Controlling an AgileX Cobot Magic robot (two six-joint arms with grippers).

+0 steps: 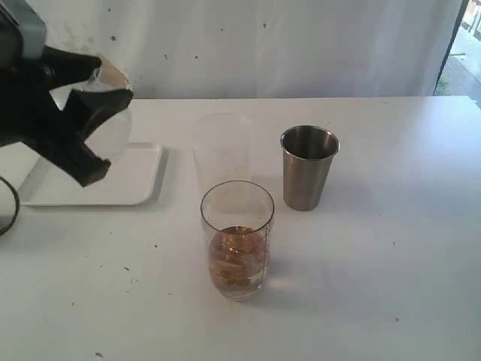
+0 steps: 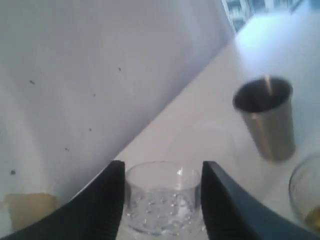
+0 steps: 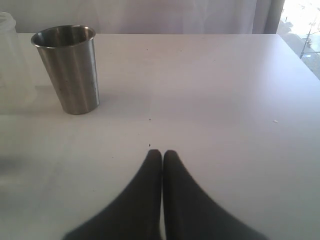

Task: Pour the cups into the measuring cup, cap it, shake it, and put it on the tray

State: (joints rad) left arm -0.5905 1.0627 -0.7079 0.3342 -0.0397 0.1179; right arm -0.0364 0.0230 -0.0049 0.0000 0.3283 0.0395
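Left gripper (image 2: 162, 170) is clamping a clear, droplet-beaded cup (image 2: 160, 210) raised near the far-left tray (image 1: 135, 188), likely to cap the measuring cup (image 1: 237, 241) standing near centre; right gripper (image 3: 162, 152) is idling, fingers pressed together.

I record: the exterior camera looks down across the table (image 1: 391, 301) from its front edge toward the back wall (image 1: 301, 45). Left wrist camera hangs high over the back-left corner; right wrist camera sits low, close to the surface. All three share the steel cup (image 1: 309, 167).

Centre: frosted cup (image 1: 222, 147), measuring cup (image 1: 237, 241), steel tumbler (image 1: 308, 169) clustered, narrow gaps. Left: tray (image 1: 128, 180). Right and lower table (image 1: 406, 248): bare, passable.
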